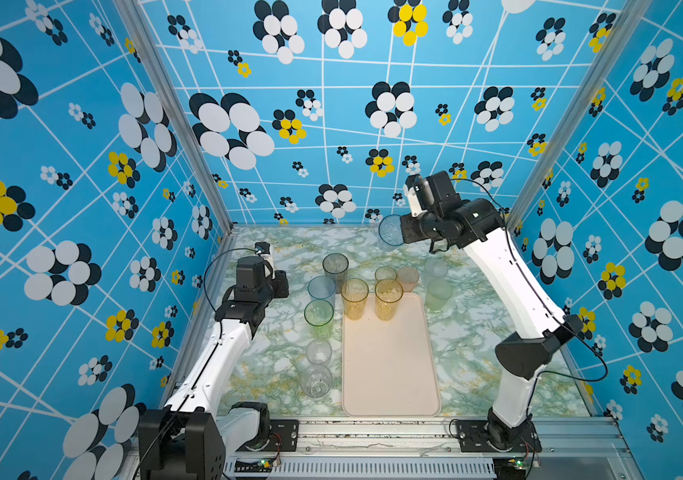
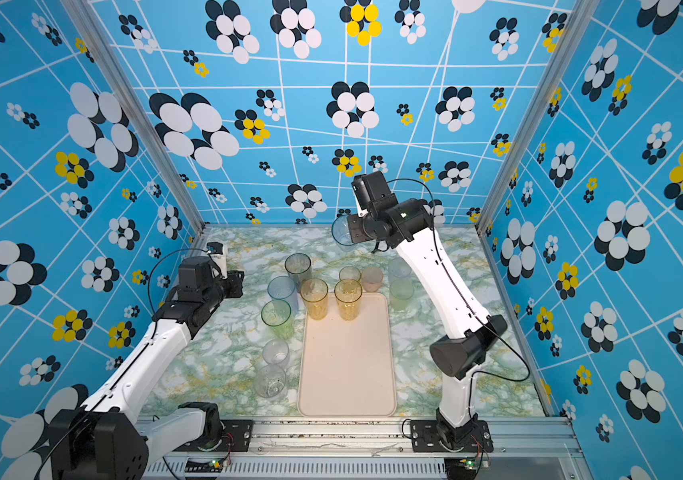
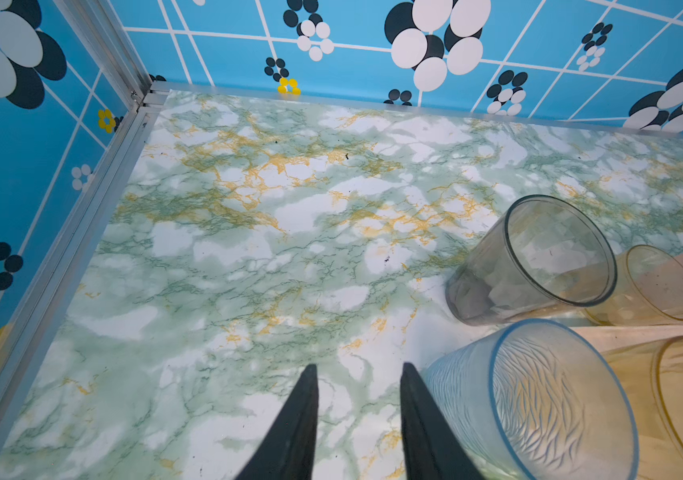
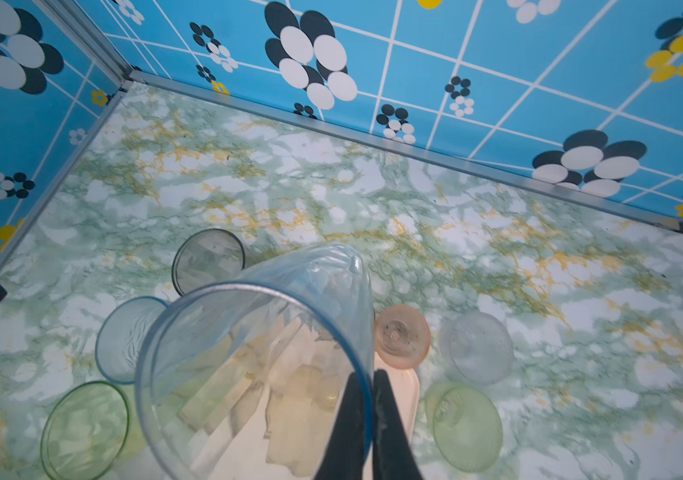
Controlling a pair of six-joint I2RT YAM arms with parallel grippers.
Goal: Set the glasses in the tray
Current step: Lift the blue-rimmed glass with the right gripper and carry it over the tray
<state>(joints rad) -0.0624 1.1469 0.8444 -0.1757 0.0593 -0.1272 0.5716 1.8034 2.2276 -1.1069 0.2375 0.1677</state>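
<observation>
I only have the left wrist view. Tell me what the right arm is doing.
Observer: The right gripper is shut on the rim of a blue glass, held in the air over the far end of the table.
Operator: Give me the tray's load.
Observer: The tray carries an amber glass and a second amber glass at its far end; the rest is bare.
Operator: Name what my view misses on my side.
Observer: A clear glass and a second clear glass stand on the table left of the tray, towards the front.
</observation>
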